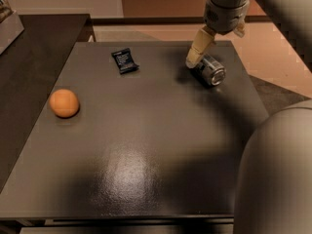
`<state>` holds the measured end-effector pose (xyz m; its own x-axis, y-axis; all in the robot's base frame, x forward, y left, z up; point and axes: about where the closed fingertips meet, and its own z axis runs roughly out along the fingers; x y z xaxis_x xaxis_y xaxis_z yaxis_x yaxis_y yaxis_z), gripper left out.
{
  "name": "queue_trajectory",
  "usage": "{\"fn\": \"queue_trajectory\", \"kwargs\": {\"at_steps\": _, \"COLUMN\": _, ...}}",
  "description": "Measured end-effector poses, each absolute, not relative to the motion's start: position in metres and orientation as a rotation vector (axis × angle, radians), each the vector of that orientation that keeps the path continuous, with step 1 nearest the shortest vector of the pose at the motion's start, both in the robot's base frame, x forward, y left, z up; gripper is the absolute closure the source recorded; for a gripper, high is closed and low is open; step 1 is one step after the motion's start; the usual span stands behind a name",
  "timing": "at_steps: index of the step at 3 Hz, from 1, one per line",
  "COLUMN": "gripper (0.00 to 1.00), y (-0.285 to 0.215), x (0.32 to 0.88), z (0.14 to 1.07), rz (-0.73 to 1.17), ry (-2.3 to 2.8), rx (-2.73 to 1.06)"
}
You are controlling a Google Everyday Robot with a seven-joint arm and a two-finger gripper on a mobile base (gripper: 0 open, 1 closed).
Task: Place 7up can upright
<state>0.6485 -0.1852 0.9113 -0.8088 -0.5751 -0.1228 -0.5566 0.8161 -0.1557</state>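
Dark grey table [146,145], matte, with a dull sheen toward the front; tan floor beyond. Can [211,72] lies on its side at far right, ribbed silvery cylinder, shiny round end toward the camera. Gripper [200,50], cream plastic under a grey round wrist, sits at the can's far-left end; claw width: fully open. Flat black packet [125,61] far centre. Round orange [64,103] near left edge.

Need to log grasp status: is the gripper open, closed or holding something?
Gripper: open; it is right beside the 7up can, which lies on its side.
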Motion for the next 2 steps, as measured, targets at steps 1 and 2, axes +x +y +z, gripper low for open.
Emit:
{"fn": "queue_trajectory", "kwargs": {"at_steps": 1, "gripper": 0.0, "y": -0.177, "x": 0.665, "z": 0.896, "rz": -0.109, "ry": 2.89, "rx": -0.75}}
{"fn": "queue_trajectory", "kwargs": {"at_steps": 2, "gripper": 0.0, "y": -0.169, "x": 0.673, "z": 0.878, "rz": -0.06, "ry": 2.931, "rx": -0.674}}
